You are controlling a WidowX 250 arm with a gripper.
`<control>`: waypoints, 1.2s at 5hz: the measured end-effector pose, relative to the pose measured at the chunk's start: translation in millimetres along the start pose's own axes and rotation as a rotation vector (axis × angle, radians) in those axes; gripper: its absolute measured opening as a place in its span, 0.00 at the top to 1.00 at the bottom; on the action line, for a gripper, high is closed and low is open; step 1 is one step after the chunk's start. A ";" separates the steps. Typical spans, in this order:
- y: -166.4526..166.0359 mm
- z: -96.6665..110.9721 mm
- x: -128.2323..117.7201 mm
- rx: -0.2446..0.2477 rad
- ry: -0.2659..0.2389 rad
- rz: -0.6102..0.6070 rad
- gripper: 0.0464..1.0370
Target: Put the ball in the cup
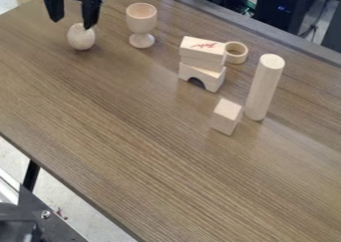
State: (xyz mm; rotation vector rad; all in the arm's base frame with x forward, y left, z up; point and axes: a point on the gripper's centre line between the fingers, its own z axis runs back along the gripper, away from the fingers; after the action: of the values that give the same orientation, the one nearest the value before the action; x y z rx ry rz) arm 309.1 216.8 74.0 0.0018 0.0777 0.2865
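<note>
You have the black gripper (71,24) at the upper left of the camera view, pointing down over the table (146,161), with its two fingers standing well apart and a gap between them; it is open and grips nothing. Your ball (81,38), pale and slightly egg-shaped, sits on the wood just below those fingers. One fingertip overlaps the ball's top edge as you look at it, though you cannot tell from this angle whether the two touch. To the right of the ball, near it but apart, you see the pale cup (141,20) standing upright on its stem and round foot, its mouth facing up. Farther right, you have a stack of pale blocks (202,60) with a red marking on the top one and a dark arched opening at the bottom. A pale ring (236,53) is just beside the stack, on its right side, its round opening in sight. Right of these and lower in the view, a tall pale cylinder (263,86) stands on end, and just beside its foot, to the left, you find a small upright block (226,116) with a squarish top.
</note>
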 end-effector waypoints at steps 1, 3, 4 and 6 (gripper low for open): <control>-0.2 -5.4 3.0 -0.001 0.009 -0.002 0.04; -2.1 -24.1 4.7 0.000 0.046 -0.014 0.04; -2.5 -27.6 4.5 -0.004 0.054 -0.015 0.08; -1.1 -30.7 -1.1 -0.006 0.061 -0.027 0.31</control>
State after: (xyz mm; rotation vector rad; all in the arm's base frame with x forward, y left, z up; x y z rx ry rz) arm 306.0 215.1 43.5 -0.0138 0.1370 0.2593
